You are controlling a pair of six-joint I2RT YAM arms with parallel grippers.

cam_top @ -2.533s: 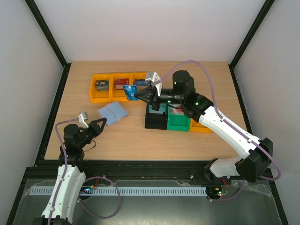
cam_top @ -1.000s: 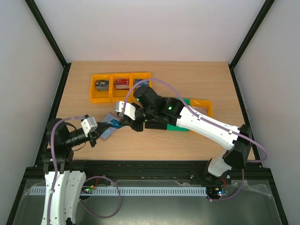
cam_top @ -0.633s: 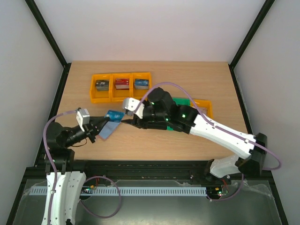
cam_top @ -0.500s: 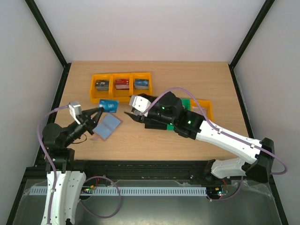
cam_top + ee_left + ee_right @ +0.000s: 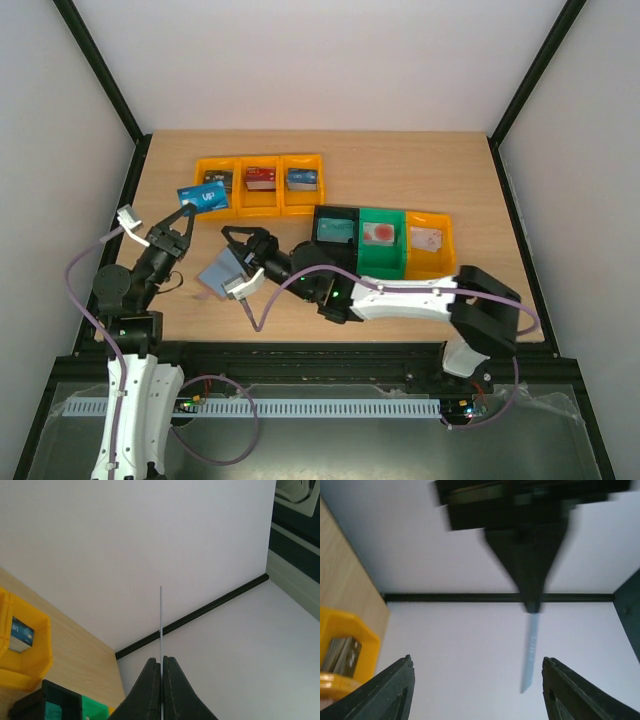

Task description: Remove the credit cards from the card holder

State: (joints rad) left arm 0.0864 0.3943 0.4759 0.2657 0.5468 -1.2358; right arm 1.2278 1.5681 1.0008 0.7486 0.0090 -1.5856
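Left end effector is clenched on a teal credit card, held above the surface near the yellow bins, its long axis roughly left-to-right. We see the right end effector spread and empty. It is the nearer one to the card holder, which lies askew on the surface just beside it.

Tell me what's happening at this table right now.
The left hand is shut on a thin teal plastic card and holds it up in the air near the yellow three-compartment bin. The right hand is open and empty, beside the small pale blue fold-over card holder, which lies on the wooden table. Whether any cards are left inside the holder cannot be seen.
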